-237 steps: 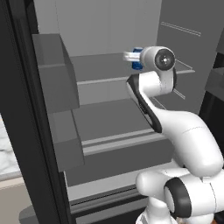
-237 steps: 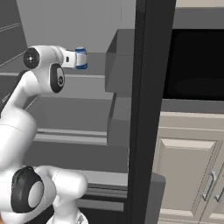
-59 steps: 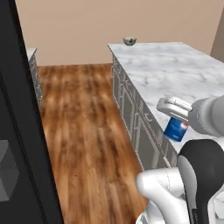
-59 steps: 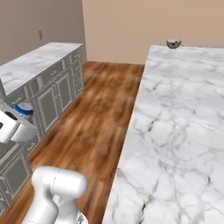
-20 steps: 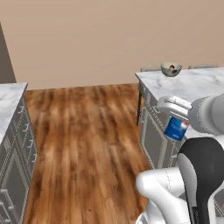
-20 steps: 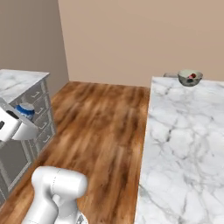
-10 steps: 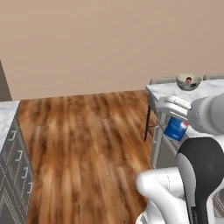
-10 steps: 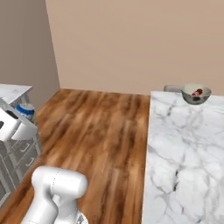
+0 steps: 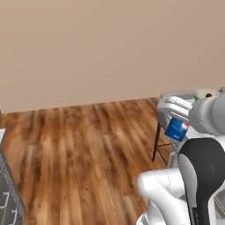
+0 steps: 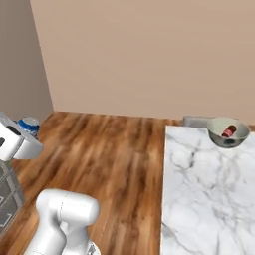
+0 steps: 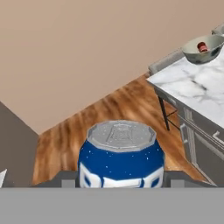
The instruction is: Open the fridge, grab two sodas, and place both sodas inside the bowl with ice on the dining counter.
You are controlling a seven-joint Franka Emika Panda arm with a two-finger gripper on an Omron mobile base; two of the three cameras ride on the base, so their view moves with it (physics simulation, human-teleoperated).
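Observation:
My gripper [image 11: 121, 176] is shut on the blue soda can [image 11: 121, 155], whose silver top faces the hand camera. The same can [image 9: 177, 128] rides at the arm's end on the right of the left base view, and the can [image 10: 28, 125] sits at the far left of the right base view. The grey bowl [image 10: 228, 133] stands at the far end of the marble dining counter [image 10: 209, 194]. In the bowl lies the dark cola bottle [image 10: 229, 131] with its red label. Bowl [image 11: 203, 48] and bottle [image 11: 202, 47] appear at the hand view's top right. The fridge is out of view.
A grey stool [image 10: 196, 121] stands at the counter's far end, near the beige wall. Wood floor [image 10: 114, 159] runs between the dining counter and the grey wall cabinets [image 10: 6, 199] at the left. The counter's grey side panels [image 11: 203, 148] face the floor.
The base has turned and the whole scene has shifted: the bowl sits lower and nearer in the right base view, and the wall cabinets have slid off left. The can stays gripped.

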